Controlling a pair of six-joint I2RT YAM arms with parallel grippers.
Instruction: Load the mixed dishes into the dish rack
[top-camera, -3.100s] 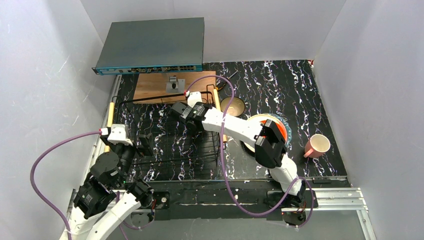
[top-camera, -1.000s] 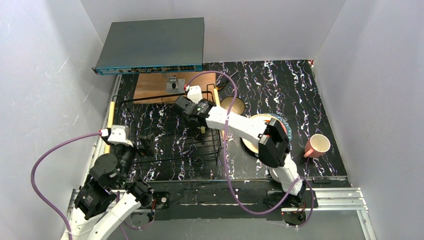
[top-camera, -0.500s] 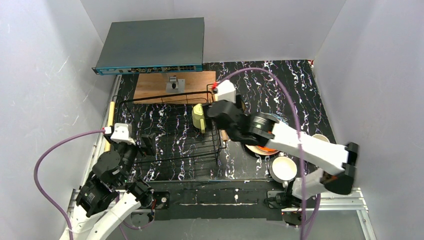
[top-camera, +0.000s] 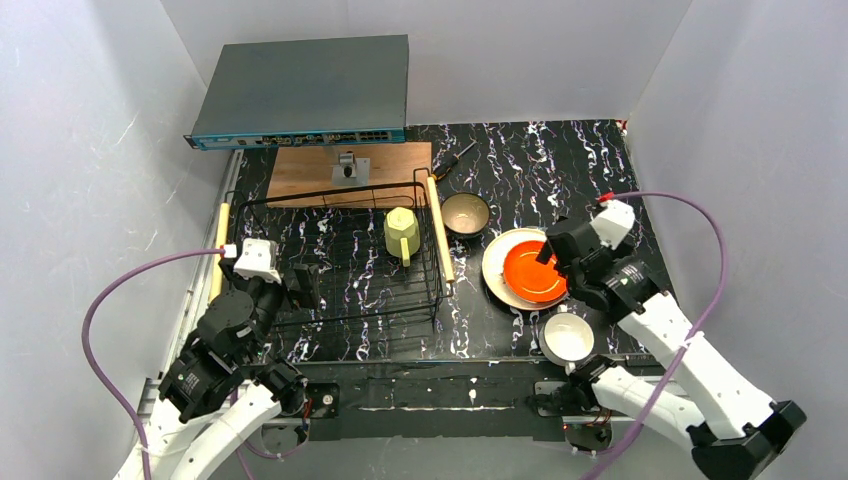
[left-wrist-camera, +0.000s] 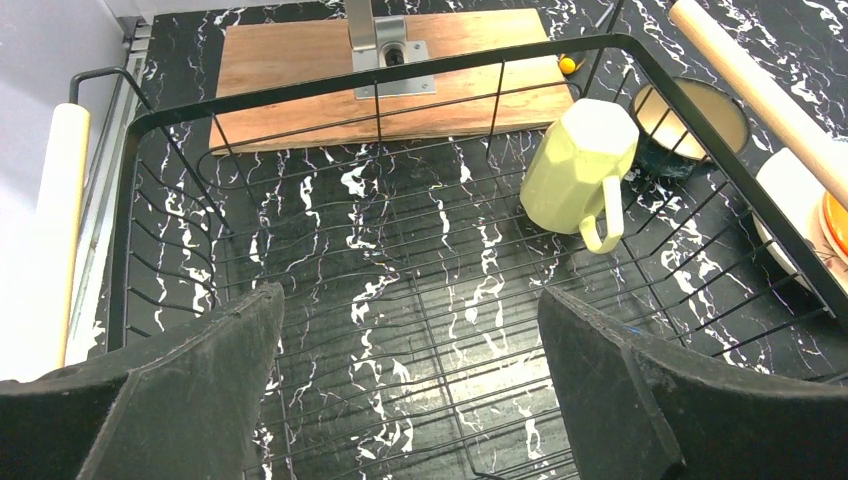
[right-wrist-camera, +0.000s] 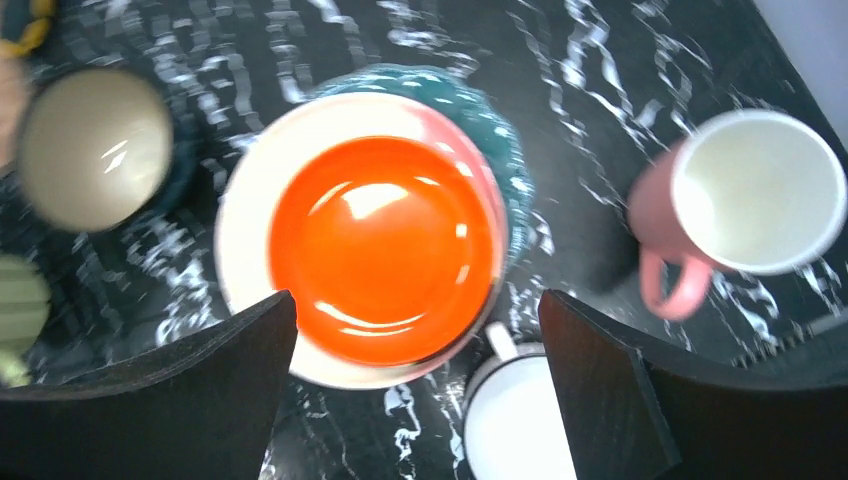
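Observation:
The dish rack (top-camera: 262, 205), a black wire basket with wooden rod handles, holds a yellow-green mug (top-camera: 402, 233) upside down at its far right (left-wrist-camera: 578, 165). Right of the rack lie a blue-teal bowl (top-camera: 466, 212) and an orange plate (top-camera: 530, 272) stacked on a cream plate (top-camera: 497, 268). A teal plate (right-wrist-camera: 510, 140) shows under them. A white cup (top-camera: 568, 337) stands nearer; a pink mug (right-wrist-camera: 750, 190) stands to the right, hidden in the top view. My right gripper (top-camera: 553, 248) hovers open above the plates (right-wrist-camera: 415, 390). My left gripper (top-camera: 300, 285) hangs open over the rack's near left (left-wrist-camera: 410, 390), holding nothing.
A brown wooden board (top-camera: 345, 170) with a metal fitting lies behind the rack. A grey equipment box (top-camera: 305, 90) sits at the back. A small black and yellow tool (top-camera: 452, 158) lies near the board. White walls close in left, right and behind.
My right gripper let go of the yellow-green mug inside the rack, opened, and swung back right to above the plates. The left arm shifted only slightly.

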